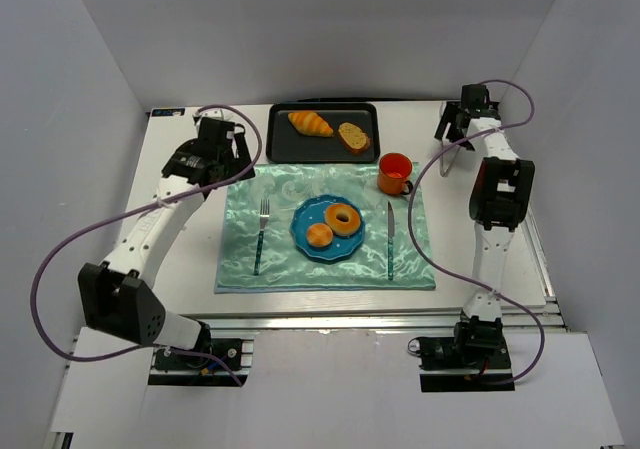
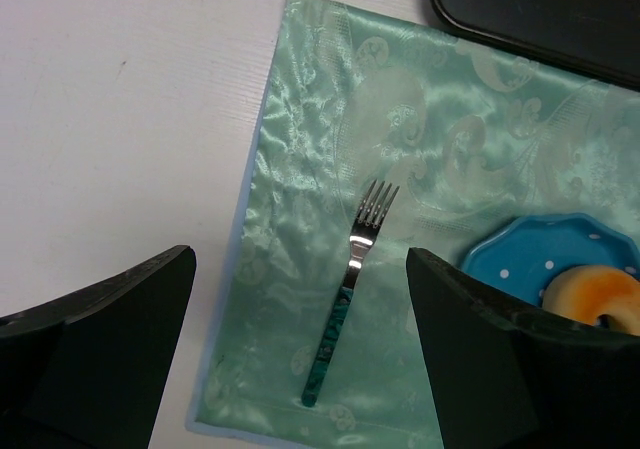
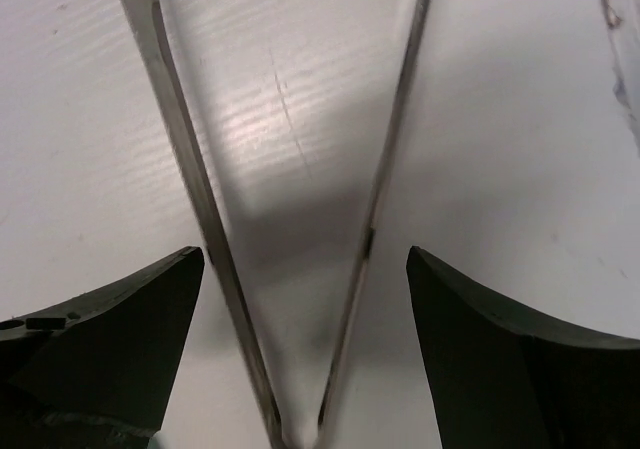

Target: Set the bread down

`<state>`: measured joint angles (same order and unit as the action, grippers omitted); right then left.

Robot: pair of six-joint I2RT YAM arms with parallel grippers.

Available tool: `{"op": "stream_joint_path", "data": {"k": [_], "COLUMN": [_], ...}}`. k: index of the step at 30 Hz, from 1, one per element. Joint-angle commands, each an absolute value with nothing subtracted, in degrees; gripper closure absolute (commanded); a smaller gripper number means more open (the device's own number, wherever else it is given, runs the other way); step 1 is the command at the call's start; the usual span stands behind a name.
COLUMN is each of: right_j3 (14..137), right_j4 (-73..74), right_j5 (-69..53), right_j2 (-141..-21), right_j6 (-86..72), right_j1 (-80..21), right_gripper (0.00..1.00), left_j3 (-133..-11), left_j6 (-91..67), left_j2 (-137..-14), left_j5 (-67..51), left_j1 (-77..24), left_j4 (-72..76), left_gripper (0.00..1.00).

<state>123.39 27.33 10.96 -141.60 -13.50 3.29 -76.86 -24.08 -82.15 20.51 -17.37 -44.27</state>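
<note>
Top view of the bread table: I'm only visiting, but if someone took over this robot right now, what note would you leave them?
Left gripper: open, empty, above the fork on the placemat.
Right gripper: open, over the table at far right; metal tongs lie between its fingers, not gripped.
Bread: doughnut and bun on the blue plate; croissant and bread slice in the black tray.
Done: two pieces plated.
Left: probably the tray's two pieces, if they belong on the plate; regrip the tongs first.
</note>
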Motion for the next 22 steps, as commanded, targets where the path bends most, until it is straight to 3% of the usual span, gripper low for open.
{"op": "stream_joint_path", "data": {"k": [1, 5, 15, 19, 22], "right_j3": [121.6, 110.8, 63.5, 53.5, 51.9], "right_j4": [28.0, 30.1, 32.8, 35.1, 36.3], "right_j5": [12.9, 10.3, 2.5, 0.9, 0.5], "right_j2": [-128.3, -109.6, -63.8, -48.0, -42.6], "right_j6": [-15.2, -18.5, -23.8, -23.9, -21.5], "right_j1": [3.5, 3.4, 3.4, 3.4, 3.4], "right_gripper": [0.11, 0.11, 0.11, 0.1, 0.11], "left_j3": [-76.1, -73.8, -64.0, -60.0, -58.5], "left_j6": [-24.6, -25.0, -31.0, -32.7, -33.5], "left_j2": [-74.8, -68.2, -49.9, -46.3, -44.7], "left_j5": [20.6, 21.7, 26.5, 26.0, 25.5], "left_j1": [-17.2, -17.2, -17.2, -17.2, -17.2], "left_j4": [-44.2, -42.7, -41.2, -41.4, -40.8], "left_gripper": [0.02, 0.02, 0.02, 0.02, 0.02]}}
